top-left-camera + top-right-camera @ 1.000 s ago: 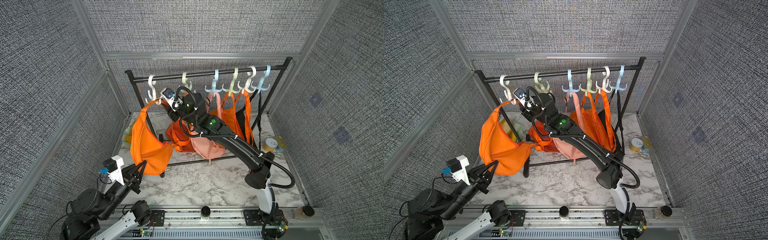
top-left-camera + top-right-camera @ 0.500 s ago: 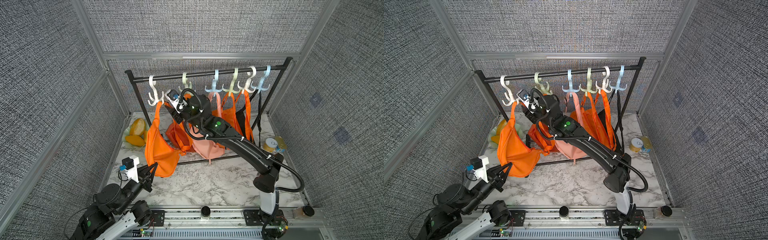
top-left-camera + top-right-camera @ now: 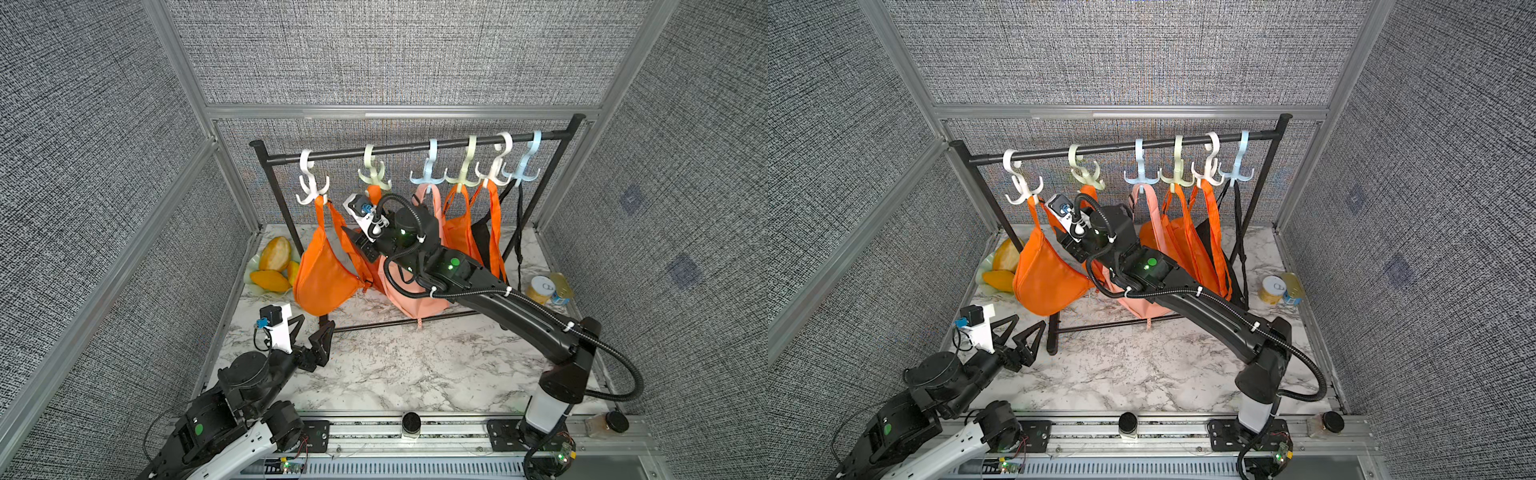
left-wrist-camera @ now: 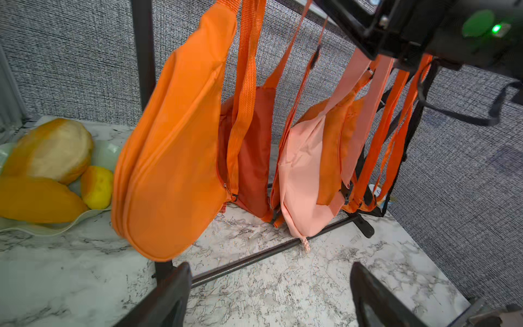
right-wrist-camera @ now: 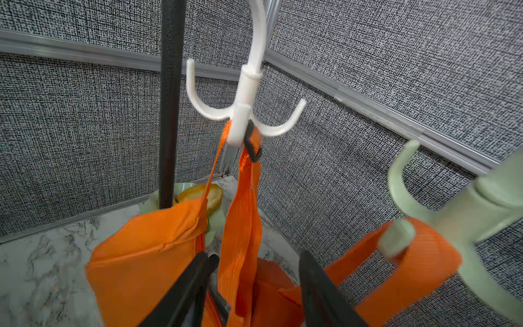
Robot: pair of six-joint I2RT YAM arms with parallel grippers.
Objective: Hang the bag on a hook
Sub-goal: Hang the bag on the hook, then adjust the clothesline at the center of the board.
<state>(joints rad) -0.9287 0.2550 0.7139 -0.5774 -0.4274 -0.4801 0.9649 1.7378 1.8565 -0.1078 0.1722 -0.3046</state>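
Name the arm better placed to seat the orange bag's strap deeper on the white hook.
Right. The right gripper is up at the strap, open jaws astride it under the white hook; the left gripper sits low, open.

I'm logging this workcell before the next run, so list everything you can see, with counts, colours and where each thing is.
rack: one, black, at the table's back
hooks: six, white, pale green, light blue, along the rack's bar
orange bag: one, hanging from the leftmost white hook
other bags: five it seems, orange, pink, black, on the other hooks
fruit: three, yellow-orange, on a pale plate behind the rack's left post
cans: two, yellow and blue, right edge
table: one, white-grey marble
left gripper: open, empty, low before the rack
right gripper: open, around the orange bag's strap
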